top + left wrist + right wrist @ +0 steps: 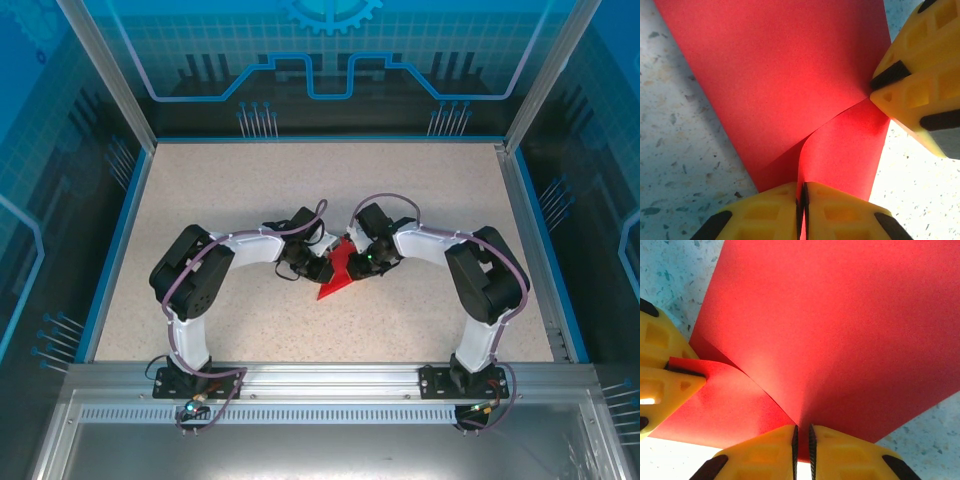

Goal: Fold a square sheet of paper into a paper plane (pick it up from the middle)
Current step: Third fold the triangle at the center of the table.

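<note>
There is one square sheet of paper (pixel 790 75), pinched by one gripper. The left gripper (pixel 803 195) is closed on one edge with the sheet spreading out ahead of its fingertips, and the right gripper (pixel 802 435), just beside it, is close to a neighbouring edge, a curl of paper bowing between them above the worktop (pixel 680 150). Thin and limp, it should weigh almost nothing yet crease or tear under a careless pull, so grips belong close to the intended fold line, tugged gently.
</note>
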Controlling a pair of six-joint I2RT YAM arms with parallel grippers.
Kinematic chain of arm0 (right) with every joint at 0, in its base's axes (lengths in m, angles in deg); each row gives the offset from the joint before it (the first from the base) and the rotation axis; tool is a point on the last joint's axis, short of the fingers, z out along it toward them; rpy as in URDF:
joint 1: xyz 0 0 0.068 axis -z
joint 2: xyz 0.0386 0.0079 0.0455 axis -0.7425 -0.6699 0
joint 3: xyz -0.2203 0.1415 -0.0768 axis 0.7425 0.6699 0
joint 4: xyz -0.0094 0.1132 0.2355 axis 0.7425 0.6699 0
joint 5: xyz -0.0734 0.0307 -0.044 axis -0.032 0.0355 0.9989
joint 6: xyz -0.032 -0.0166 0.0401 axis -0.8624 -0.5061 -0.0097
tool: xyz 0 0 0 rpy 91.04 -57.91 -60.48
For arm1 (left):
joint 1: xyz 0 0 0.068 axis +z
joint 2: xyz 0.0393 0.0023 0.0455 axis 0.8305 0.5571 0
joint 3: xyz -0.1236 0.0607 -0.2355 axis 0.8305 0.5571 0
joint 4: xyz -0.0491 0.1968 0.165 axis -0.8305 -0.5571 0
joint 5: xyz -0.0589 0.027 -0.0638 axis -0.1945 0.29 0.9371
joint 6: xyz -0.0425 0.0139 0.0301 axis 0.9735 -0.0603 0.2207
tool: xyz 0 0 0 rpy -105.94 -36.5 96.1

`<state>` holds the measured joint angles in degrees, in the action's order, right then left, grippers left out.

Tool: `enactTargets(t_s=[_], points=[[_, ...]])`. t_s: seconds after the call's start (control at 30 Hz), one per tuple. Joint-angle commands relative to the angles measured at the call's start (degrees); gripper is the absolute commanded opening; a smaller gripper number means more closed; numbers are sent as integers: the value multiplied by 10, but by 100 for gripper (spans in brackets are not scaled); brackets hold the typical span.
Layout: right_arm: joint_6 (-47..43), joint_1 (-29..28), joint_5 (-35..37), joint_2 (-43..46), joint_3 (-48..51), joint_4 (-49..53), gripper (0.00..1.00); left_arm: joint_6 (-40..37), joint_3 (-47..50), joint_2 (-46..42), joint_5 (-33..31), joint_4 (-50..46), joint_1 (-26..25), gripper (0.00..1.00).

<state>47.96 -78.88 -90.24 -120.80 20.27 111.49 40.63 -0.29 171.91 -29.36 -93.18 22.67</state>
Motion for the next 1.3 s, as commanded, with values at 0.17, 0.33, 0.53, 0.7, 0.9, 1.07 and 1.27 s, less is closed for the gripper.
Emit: enactTargets(t_s=[0.17, 0.33, 0.53, 0.7, 0.9, 1.07, 1.27], points=[[-11, -19, 20, -18, 7, 31, 16, -13, -6, 23, 7, -19, 4, 14], [-12, -24, 33, -27, 6, 42, 16, -12, -10, 22, 8, -20, 4, 15], [-9, -35, 56, -29, 11, 59, 16, -5, -13, 18, 18, -21, 8, 16], [-4, -37, 64, -33, 19, 56, 16, 4, -18, 6, 31, -26, 15, 16], [-2, -41, 78, -39, 19, 58, 16, 19, -28, -5, 39, -36, 22, 19], [1, -41, 77, -42, 23, 57, 15, 38, -36, -19, 46, -44, 27, 23], [2, -42, 77, -43, 23, 55, 15, 64, -47, -44, 16, -86, 29, 33]])
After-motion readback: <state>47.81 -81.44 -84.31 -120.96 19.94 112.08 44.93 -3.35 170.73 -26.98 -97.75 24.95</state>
